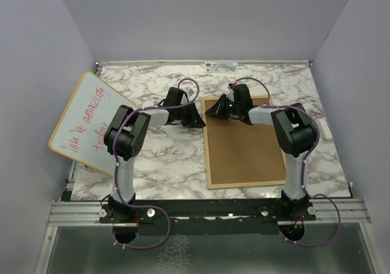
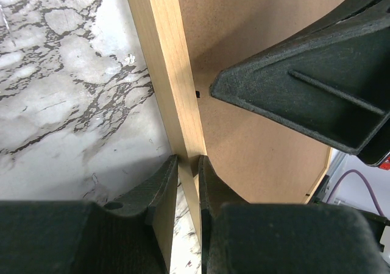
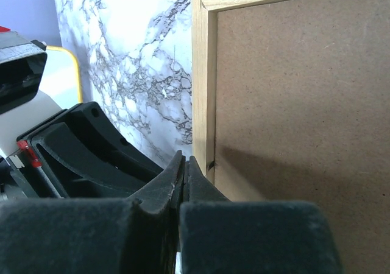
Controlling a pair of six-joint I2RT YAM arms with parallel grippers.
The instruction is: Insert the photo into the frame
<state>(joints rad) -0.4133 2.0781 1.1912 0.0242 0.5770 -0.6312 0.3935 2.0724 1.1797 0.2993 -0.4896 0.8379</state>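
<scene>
Off the left edge of the worktop (image 1: pixel 170 158) I see a whiteboard (image 1: pixel 85 119) with red handwriting, propped at a tilt. Next comes my left pincer (image 2: pixel 187 163), reaching across the middle of the worktop towards the far side. Its two fingers straddle the left rail of the frame (image 3: pixel 201 73) and are closed on the thin light wood, one finger on each side.

The frame lies flat on the right half of the worktop, back side up. Its near end reaches close to the near edge. A brown backing board (image 1: pixel 244 146) fills it from rail to rail.

My right pincer (image 3: pixel 184 167) sits by the frame's far-left corner, just beside the left one. Its fingers are pressed together with nothing between them, and their tips are at the inner side of that same rail, next to a small dark notch.
</scene>
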